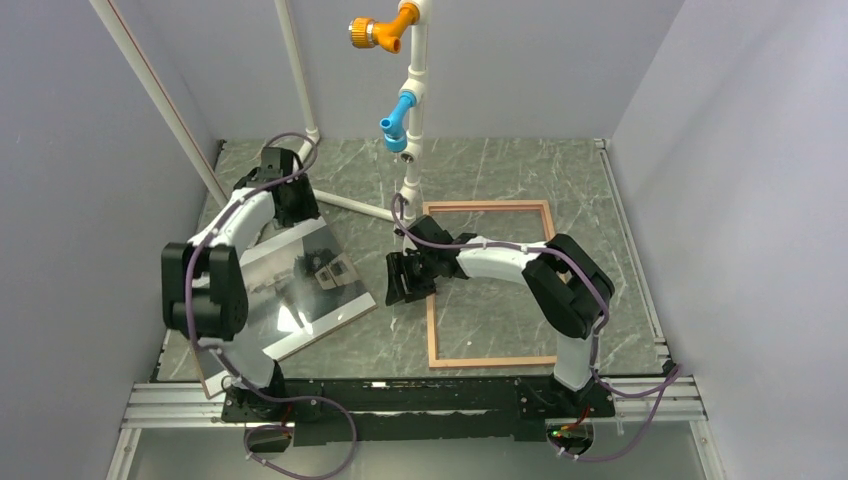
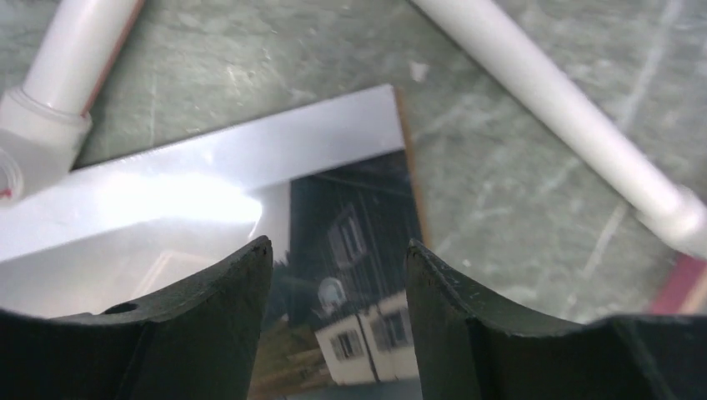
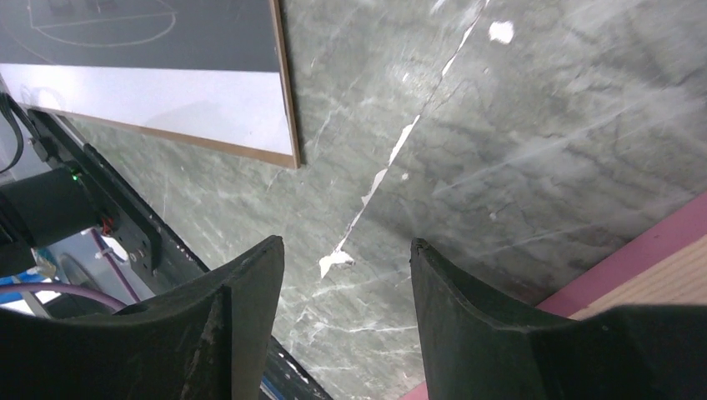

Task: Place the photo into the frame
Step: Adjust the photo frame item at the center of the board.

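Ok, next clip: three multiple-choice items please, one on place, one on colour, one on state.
1. Where is the photo relative to the frame? A) inside it B) left of it, apart C) atop it
2. What colours are the two fittings on the white pipe stand? A) orange and blue B) red and green C) both yellow
3. How do the left arm's jaws stand? A) shut on the photo B) shut on the frame C) open above the photo
B: bare table separates them. A: orange fitting above blue fitting. C: the left wrist view shows a gap, nothing gripped.
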### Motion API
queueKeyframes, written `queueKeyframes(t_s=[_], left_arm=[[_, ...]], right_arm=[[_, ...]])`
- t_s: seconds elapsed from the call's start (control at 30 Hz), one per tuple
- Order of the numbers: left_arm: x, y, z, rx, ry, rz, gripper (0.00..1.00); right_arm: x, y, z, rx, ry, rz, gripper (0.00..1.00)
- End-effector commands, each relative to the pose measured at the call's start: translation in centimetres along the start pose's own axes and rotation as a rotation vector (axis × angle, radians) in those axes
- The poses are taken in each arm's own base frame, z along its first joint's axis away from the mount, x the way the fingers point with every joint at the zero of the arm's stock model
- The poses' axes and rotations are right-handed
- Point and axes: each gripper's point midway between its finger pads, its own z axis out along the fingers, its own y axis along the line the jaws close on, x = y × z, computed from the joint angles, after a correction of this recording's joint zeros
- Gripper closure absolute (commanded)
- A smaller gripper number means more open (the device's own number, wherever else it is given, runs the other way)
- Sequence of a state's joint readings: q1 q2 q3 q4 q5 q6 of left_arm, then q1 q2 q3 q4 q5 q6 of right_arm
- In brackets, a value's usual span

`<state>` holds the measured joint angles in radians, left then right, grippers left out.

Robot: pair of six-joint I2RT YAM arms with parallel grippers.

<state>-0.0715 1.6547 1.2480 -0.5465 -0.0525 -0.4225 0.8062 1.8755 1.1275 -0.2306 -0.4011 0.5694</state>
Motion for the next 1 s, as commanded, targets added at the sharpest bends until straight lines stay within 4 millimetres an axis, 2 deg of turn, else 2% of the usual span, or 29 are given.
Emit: queueKeyframes(t_s=[0.0,0.1,0.3,0.33,0.4,0.5,0.7,0.97], left_arm=[[-0.6,2.7,2.7,-0.138,0.058,0.028,0.37],[-1.0,3.9,4.7,-0.195,0.108,0.025,0.37],[-2.5,4.5,6.9,-0.227,0.13,0.004,0.37],[-2.6,5.6,7.4,-0.244,0.143,-0.008,0.36],[-2.9,5.9,7.8,-0.26,0.174,0.013,0.35],[-2.3,6.2,8.6,-0.273,0.219,0.044,0.34],[-0.8,5.2,10.1,-0.194,0.314,0.091,0.33],[1.4,2.8,9.3,-0.061,0.385,0.108,0.36]], right_arm=[[-0.2,1.9,-1.3,-0.026,-0.038,-0.035,0.4],[0.5,2.2,-1.1,-0.026,-0.027,-0.04,0.4],[1.4,2.8,-0.6,-0.025,-0.012,-0.049,0.4],[1.5,2.9,-0.6,-0.022,-0.009,-0.051,0.4],[1.5,2.8,-0.5,-0.015,-0.005,-0.053,0.4],[1.5,2.8,-0.5,-0.006,-0.002,-0.056,0.4],[1.5,2.9,-0.5,-0.002,0.003,-0.057,0.4],[1.2,3.7,-0.7,-0.029,0.003,-0.043,0.4]])
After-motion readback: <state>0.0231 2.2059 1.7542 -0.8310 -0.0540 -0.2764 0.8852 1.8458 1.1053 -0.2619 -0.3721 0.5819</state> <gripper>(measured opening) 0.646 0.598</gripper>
